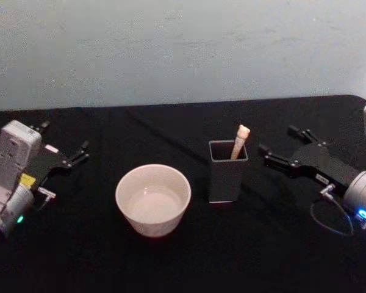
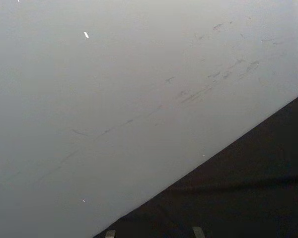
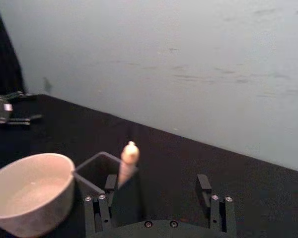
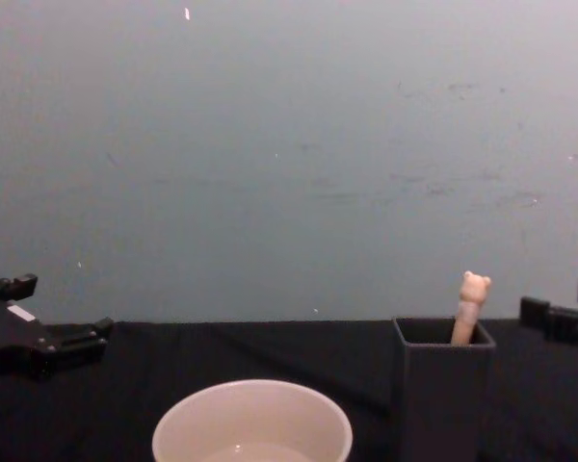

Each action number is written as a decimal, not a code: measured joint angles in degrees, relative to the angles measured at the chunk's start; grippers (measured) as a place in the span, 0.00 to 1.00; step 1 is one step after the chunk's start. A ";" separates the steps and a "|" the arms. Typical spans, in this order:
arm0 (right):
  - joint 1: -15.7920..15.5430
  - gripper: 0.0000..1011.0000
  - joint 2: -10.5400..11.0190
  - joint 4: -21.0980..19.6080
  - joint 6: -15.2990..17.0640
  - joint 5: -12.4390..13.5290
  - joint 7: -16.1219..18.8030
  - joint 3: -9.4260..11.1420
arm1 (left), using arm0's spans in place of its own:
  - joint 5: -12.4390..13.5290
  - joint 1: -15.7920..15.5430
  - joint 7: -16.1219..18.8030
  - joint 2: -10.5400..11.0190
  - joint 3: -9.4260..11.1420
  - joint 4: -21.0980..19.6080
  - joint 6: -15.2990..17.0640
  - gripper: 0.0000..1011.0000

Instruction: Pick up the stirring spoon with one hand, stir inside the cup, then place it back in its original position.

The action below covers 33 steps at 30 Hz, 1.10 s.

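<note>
**Head view first: nothing started, spoon in its holder**

Head view: the stirring spoon [image 1: 240,141] stands in the dark holder [image 1: 226,177], just right of the cup [image 1: 153,199]. Judging by that, pick-up, stirring and return are all left to do. The right gripper [image 1: 277,141] hangs near the holder's right side, fingers spread and empty. The left gripper [image 1: 64,137] sits well left of the cup, fingers apart, holding nothing.

Left wrist view: two fingertips [image 2: 198,231] stand wide apart over the black table [image 2: 248,188].

Right wrist view: the splayed fingers [image 3: 203,184] frame the bear-topped handle ahead, untouched.

Chest view: the handle pokes above the holder's rim, and both grippers are off to the sides.
</note>
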 joint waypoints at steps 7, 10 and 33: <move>1.77 0.99 -1.45 1.40 1.29 0.56 3.68 -0.80 | 0.00 0.00 0.00 0.00 0.00 0.00 0.00 0.99; 2.82 0.99 -2.25 2.50 1.48 0.28 4.56 -1.20 | 0.00 0.00 0.00 0.00 0.00 0.00 0.00 0.99; 10.11 0.99 -8.02 10.61 1.89 -2.78 8.78 -3.60 | 0.00 0.00 0.00 0.00 0.00 0.00 0.00 0.99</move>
